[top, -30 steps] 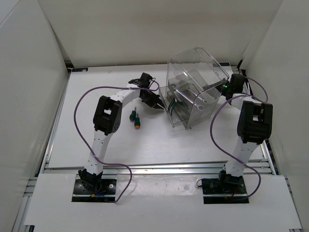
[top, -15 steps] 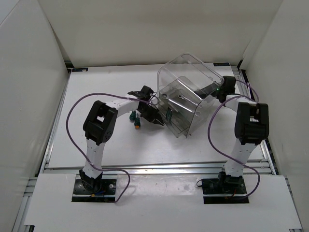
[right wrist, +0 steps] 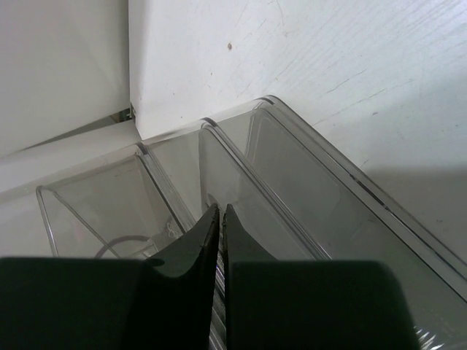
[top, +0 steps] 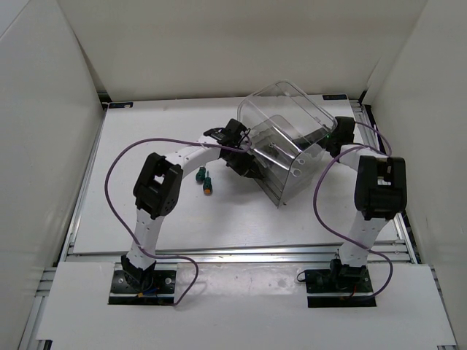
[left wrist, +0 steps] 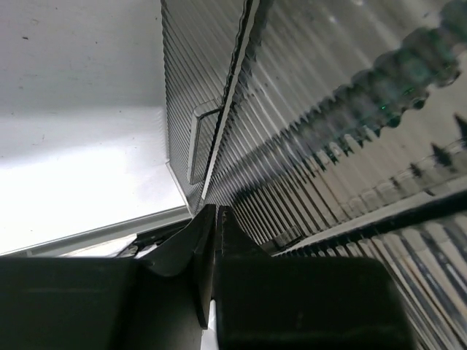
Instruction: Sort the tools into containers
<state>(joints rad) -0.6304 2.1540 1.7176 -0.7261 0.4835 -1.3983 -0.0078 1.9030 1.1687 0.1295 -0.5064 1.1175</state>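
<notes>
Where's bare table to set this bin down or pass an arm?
Widest bare patch: the table in front of the bin, between the two arms. The far-left corner beyond the left arm's cable is free too. Crowded: the middle, where the green screwdriver and orange screwdriver lie near the left tool, and the bin's right side at the right tool.

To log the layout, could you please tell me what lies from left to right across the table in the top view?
Green screwdriver → orange screwdriver → left claw → bin → right claw.
</notes>
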